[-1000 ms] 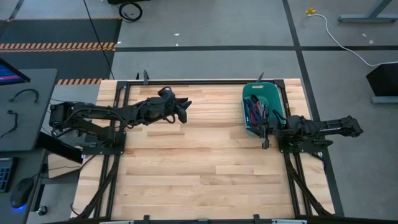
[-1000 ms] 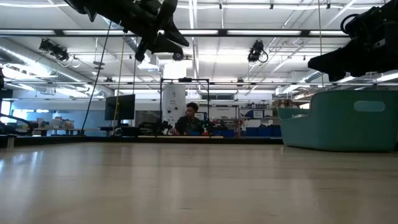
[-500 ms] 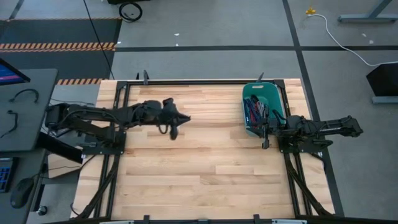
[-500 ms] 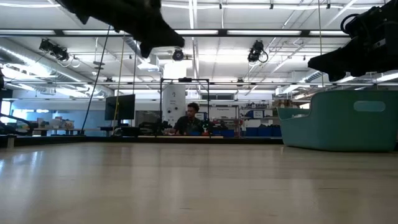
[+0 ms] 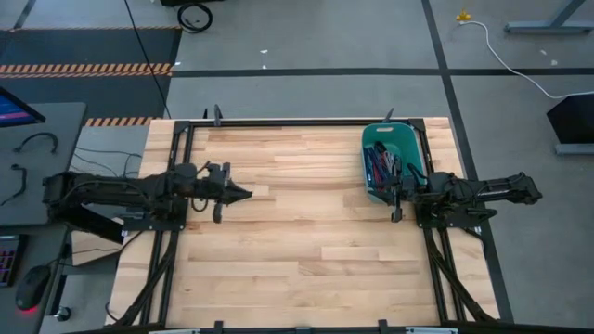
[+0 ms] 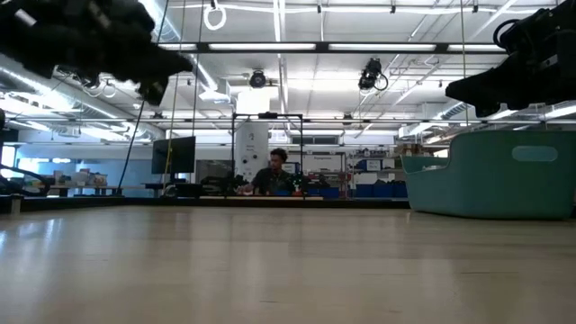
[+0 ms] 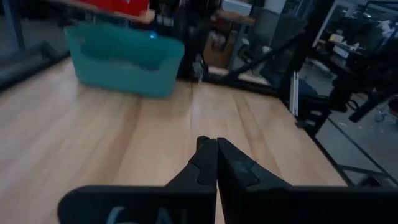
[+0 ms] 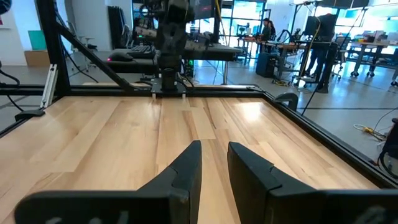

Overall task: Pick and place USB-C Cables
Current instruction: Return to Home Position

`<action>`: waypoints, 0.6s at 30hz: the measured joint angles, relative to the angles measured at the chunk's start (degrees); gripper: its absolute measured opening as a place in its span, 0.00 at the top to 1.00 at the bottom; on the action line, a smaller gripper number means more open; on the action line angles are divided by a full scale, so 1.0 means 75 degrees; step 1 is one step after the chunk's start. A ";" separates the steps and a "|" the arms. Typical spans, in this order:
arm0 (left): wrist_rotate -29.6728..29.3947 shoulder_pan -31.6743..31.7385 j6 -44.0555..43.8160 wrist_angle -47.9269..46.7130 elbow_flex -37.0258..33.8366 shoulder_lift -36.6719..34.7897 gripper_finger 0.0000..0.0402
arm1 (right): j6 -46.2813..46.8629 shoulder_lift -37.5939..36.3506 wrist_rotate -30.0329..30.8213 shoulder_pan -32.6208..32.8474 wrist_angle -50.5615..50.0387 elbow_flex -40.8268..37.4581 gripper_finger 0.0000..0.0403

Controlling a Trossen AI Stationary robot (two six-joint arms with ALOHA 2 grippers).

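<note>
The USB-C cables (image 5: 384, 165) lie as a heap of coloured bundles inside the teal bin (image 5: 408, 139) at the table's far right. My right gripper (image 5: 396, 210) hovers just by the bin's near end, above the wood, open by a narrow gap (image 8: 214, 155) with nothing between its fingers. My left gripper (image 5: 239, 193) is at the table's left side, far from the bin, raised above the wood (image 6: 157, 72) and shut on nothing (image 7: 216, 152). The bin (image 7: 124, 59) shows across the table in the left wrist view.
Black frame rails (image 5: 297, 122) run along the table's edges. A wide stretch of bare wood (image 5: 306, 232) lies between the arms. A desk with a monitor (image 5: 19, 107) stands left of the table. A person (image 6: 274, 173) sits far off in the room behind.
My left gripper has drawn back from the far middle of the table toward the left edge, swinging round to point toward the right, and has shut with nothing in it. My right gripper has kept still.
</note>
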 joint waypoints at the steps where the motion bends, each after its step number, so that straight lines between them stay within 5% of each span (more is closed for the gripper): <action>1: 0.0005 -0.0006 -0.0064 -0.0046 -0.0201 -0.0171 0.99 | 0.0000 0.0002 0.0000 0.0000 -0.0002 0.0000 0.80; 9: -0.0002 0.0000 -0.0449 0.1412 -0.1734 -0.0857 0.99 | 0.0000 0.0002 0.0003 0.0003 -0.0005 0.0000 0.80; 18: 0.0255 0.0000 0.0366 0.1324 -0.1723 -0.1301 1.00 | 0.0000 0.0002 0.0009 0.0003 -0.0002 0.0000 0.80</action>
